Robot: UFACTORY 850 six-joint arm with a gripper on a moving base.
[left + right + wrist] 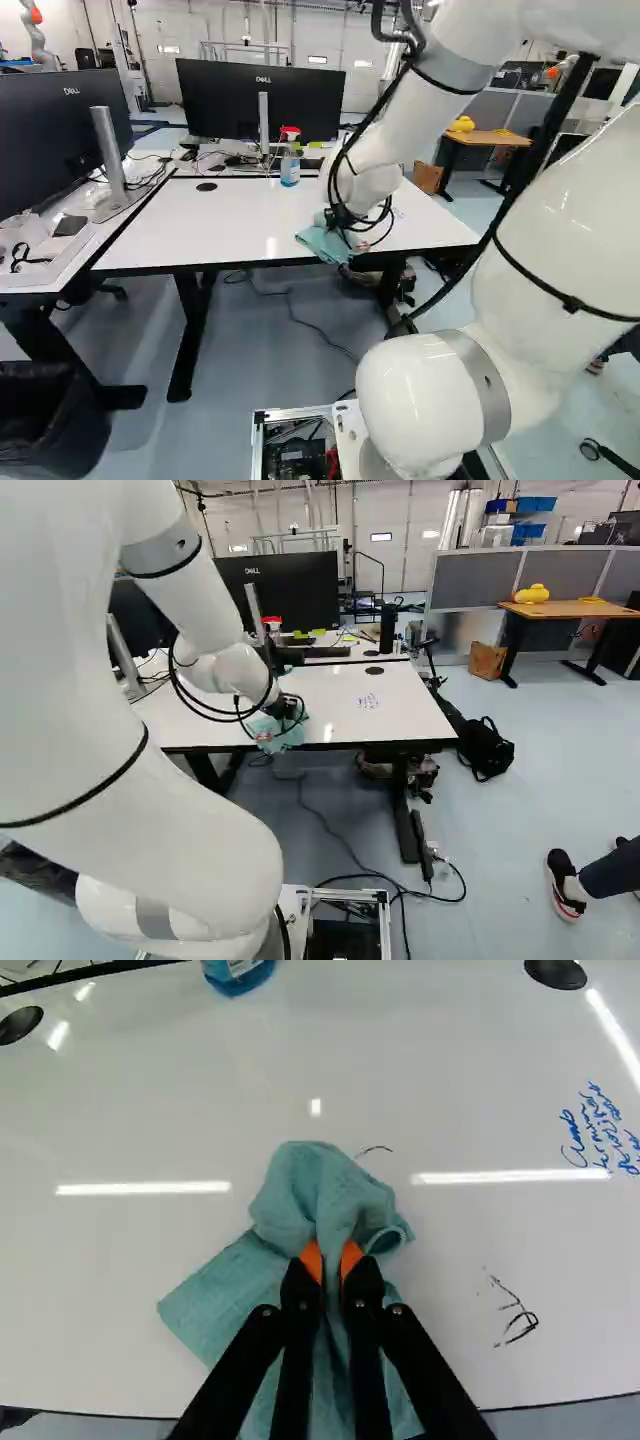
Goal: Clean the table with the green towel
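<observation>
The black two-fingered gripper (331,1260) is closed, its orange pads pinching a fold of the green cloth towel (318,1192), which lies bunched on the glossy white table (130,1290). Right of the towel sits a black marker scrawl (519,1317); farther right and ahead, blue handwriting (600,1132). Wiping either likely calls for a rightward sweep.

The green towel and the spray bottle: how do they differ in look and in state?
The green towel is soft and bunched up, while the spray bottle is stiff, see-through, and holds blue liquid. The towel is pinched in the hand at the table's near edge; the bottle stands upright farther back, ungripped. Both are on the same white table.
</observation>
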